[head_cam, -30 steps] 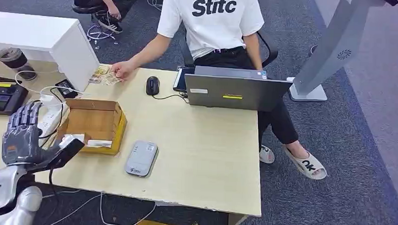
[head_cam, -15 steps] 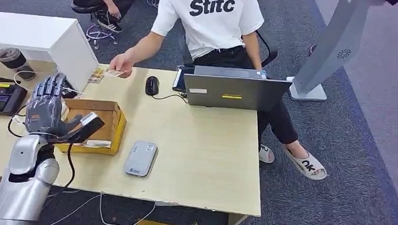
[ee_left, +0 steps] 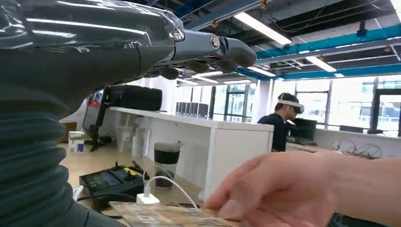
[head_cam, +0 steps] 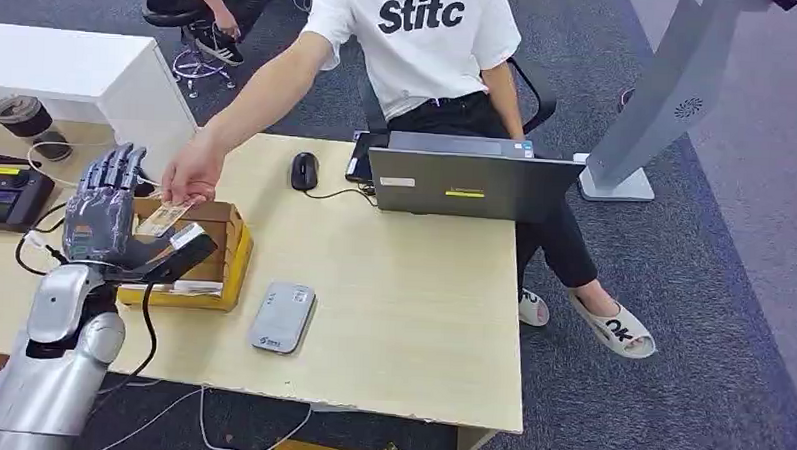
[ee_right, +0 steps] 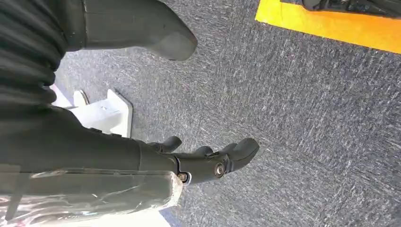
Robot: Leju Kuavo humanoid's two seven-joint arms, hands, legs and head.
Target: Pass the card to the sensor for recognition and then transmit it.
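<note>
Reaching person's hand (head_cam: 188,176) puts flat card (head_cam: 163,218) at open metal left hand (head_cam: 99,220).

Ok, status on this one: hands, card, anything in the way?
Left hand open, raised by the box. Right hand empty, hanging. Card in person's hand, at robot's palm. Nothing blocking.

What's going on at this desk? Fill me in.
A seated person's hand holds a card out to the robot's raised left hand, whose fingers are spread open above the cardboard box. The card lies right at the palm, but the hand has not closed on it. The grey card sensor sits on the desk beside the box, untouched. The right hand hangs empty over the carpet.
</note>
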